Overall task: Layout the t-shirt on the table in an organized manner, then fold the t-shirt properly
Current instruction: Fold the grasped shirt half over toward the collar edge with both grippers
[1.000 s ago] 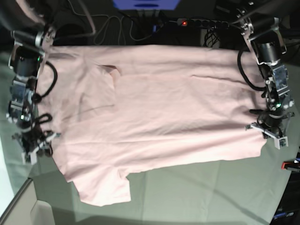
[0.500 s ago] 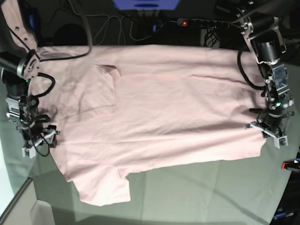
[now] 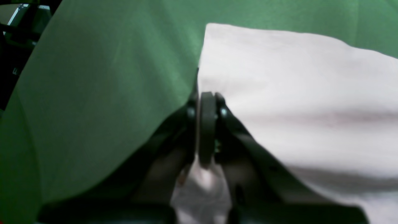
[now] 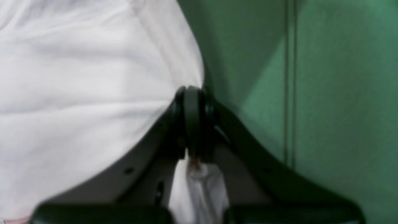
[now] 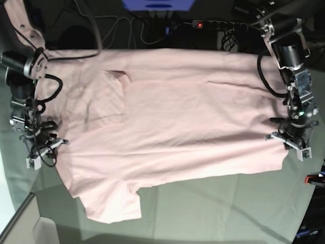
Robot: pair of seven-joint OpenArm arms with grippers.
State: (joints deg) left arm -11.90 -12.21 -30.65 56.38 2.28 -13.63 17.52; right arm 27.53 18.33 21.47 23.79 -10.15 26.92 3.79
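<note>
t-shirt (image 5: 172, 127) edges pinched in both claws

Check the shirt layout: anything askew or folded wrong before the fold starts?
Mostly flat, but the t-shirt has a flap turned over on itself near the top, and the lower sleeve lies rumpled on the table. Both grippers pinch the edges: right gripper, left gripper.

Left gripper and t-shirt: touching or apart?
Touching. The left wrist view shows the left gripper shut on the t-shirt edge, fabric pinched between its jaws.
</note>
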